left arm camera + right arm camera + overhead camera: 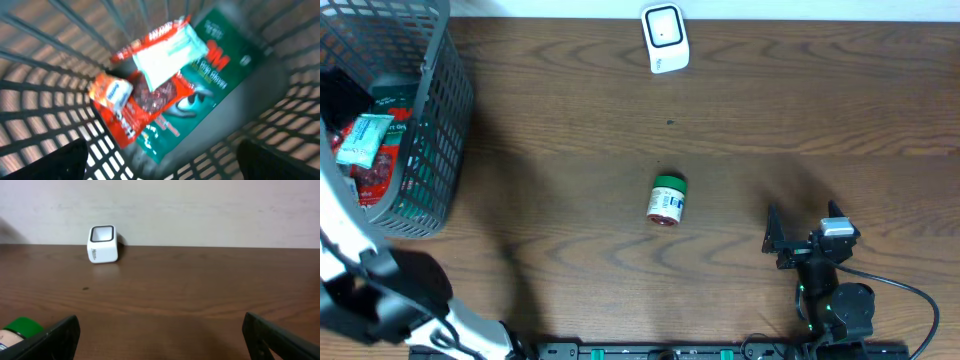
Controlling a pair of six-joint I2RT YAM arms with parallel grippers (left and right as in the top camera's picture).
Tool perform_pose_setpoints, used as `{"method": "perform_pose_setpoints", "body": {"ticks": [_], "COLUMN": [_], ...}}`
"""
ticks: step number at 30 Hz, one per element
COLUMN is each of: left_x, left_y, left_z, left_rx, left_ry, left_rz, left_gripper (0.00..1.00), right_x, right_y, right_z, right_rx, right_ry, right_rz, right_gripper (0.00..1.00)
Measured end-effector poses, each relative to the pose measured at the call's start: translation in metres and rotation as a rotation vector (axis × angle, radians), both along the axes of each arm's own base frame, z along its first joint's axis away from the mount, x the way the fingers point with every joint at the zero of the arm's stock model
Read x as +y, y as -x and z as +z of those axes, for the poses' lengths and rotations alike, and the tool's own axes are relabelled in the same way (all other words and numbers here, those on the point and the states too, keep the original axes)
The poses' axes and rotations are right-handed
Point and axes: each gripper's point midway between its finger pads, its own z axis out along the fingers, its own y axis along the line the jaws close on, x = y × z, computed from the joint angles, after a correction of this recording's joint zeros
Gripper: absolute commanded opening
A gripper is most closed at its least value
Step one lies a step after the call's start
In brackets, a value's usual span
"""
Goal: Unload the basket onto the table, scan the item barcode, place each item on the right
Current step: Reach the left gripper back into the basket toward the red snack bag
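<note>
- Left gripper [160,164] — jaws wide apart, holding nothing — inside the basket [445,120], above packets [150,95].
- Right gripper [803,230] wide open, empty.
- Jar [667,200] lies on its side mid-table — scanner [665,38] at the far edge.

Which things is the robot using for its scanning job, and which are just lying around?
For the job: white scanner; red packet, green packet and pale pouch in the basket, under the open left claw.
Just lying about, probably: green-capped jar on its side on the table; open right claw, empty.
</note>
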Motion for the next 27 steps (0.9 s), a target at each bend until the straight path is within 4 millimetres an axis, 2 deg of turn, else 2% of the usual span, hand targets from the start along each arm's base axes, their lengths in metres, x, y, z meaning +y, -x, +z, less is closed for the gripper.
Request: {"method": "perform_pose_setpoints", "body": {"ticks": [4, 9, 12, 20, 27], "left_x": [0.001, 0.002, 0.003, 0.011, 0.011], "left_y": [-0.002, -0.004, -0.005, -0.001, 0.004], "left_z": [-0.043, -0.083, -0.104, -0.146, -0.171], "left_rx": [0.114, 0.208, 0.255, 0.372, 0.429], "left_ry": [0.070, 0.128, 0.154, 0.174, 0.188], "left_rz": [0.000, 0.000, -0.006, -0.004, -0.001], "left_gripper": [0.95, 0.93, 0.89, 0.80, 0.80], "right_x": [0.000, 0.000, 0.000, 0.000, 0.000], "right_y": [0.000, 0.000, 0.000, 0.000, 0.000], "right_z": [0.000, 0.000, 0.000, 0.000, 0.000], "right_rx": [0.000, 0.000, 0.000, 0.000, 0.000], "right_ry": [0.000, 0.000, 0.000, 0.000, 0.000], "right_rz": [0.000, 0.000, 0.000, 0.000, 0.000], "right_gripper": [0.99, 0.99, 0.99, 0.99, 0.99]}}
